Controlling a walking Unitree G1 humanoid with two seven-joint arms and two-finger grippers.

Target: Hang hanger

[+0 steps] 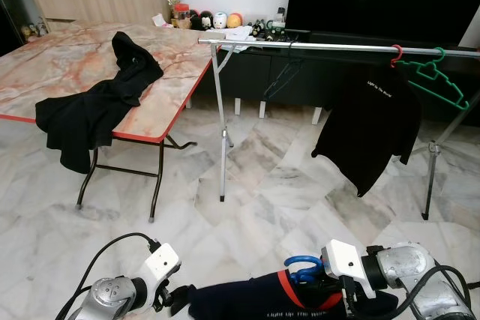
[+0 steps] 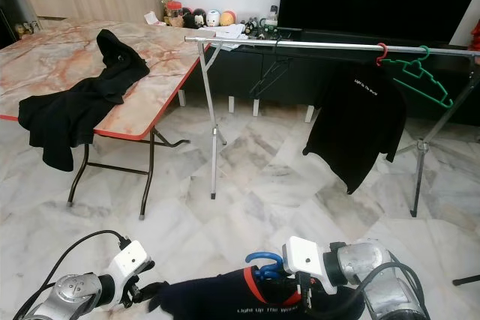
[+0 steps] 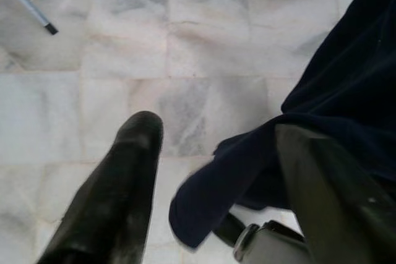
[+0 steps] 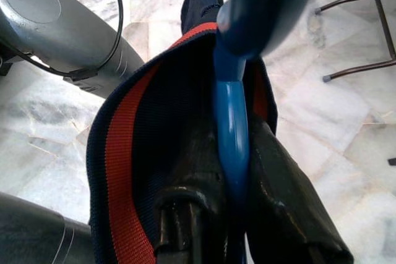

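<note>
Our right hand (image 4: 229, 171) clamps the glossy blue plastic hanger (image 4: 232, 122) inside the red-trimmed navy shirt (image 1: 247, 301); left hand (image 3: 204, 183) spread wide beside its sleeve.

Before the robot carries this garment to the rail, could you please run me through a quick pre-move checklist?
1. Right tool shut on the blue hanger: ok.
2. Navy shirt seated on the hanger, red collar around its neck: ok.
3. Left tool supporting the shirt's sleeve: cannot tell; fingers open, cloth draped over one.
4. Free space on the clothes rail left of the hung black T-shirt: ok.
5. Hook facing the rail: cannot tell.
6. Rail within reach: not ok; it stands across the floor, walk closer first.
</note>
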